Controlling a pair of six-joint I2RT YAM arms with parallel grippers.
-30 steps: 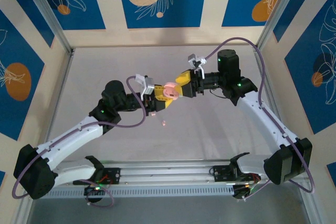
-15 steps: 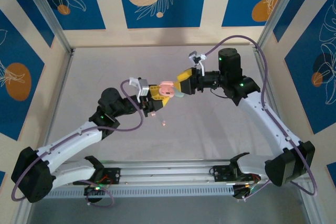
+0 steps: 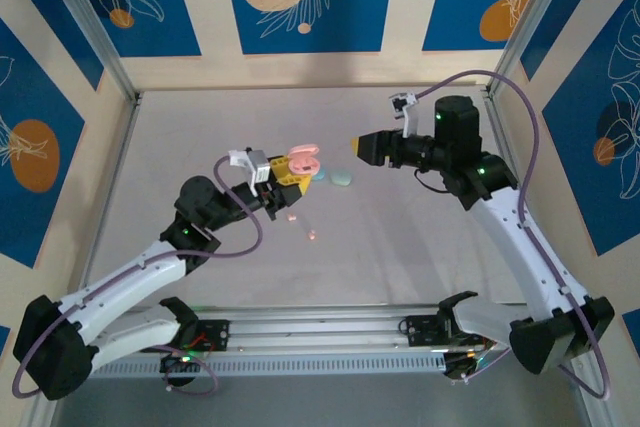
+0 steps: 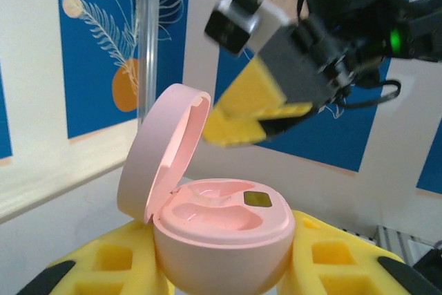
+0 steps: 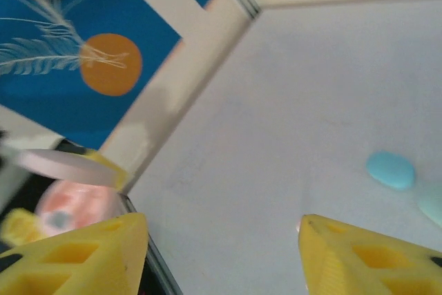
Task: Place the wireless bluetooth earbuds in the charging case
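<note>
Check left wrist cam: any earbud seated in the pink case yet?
No, the open pink case shows empty moulded wells under its raised lid.

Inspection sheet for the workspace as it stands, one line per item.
Surface: pale grey table, only small items on it.
Job's things: pink charging case, lid open, wells look empty; pink earbud and second pink speck lie on the table.
Clutter: pale teal pieces on the table; bud or case, cannot tell.
Grippers: left gripper shut on the case; right gripper open, empty, apart from the case.
Cables: purple cables loop off both arms.
Surroundings: blue leaf-print panels, metal frame.
</note>
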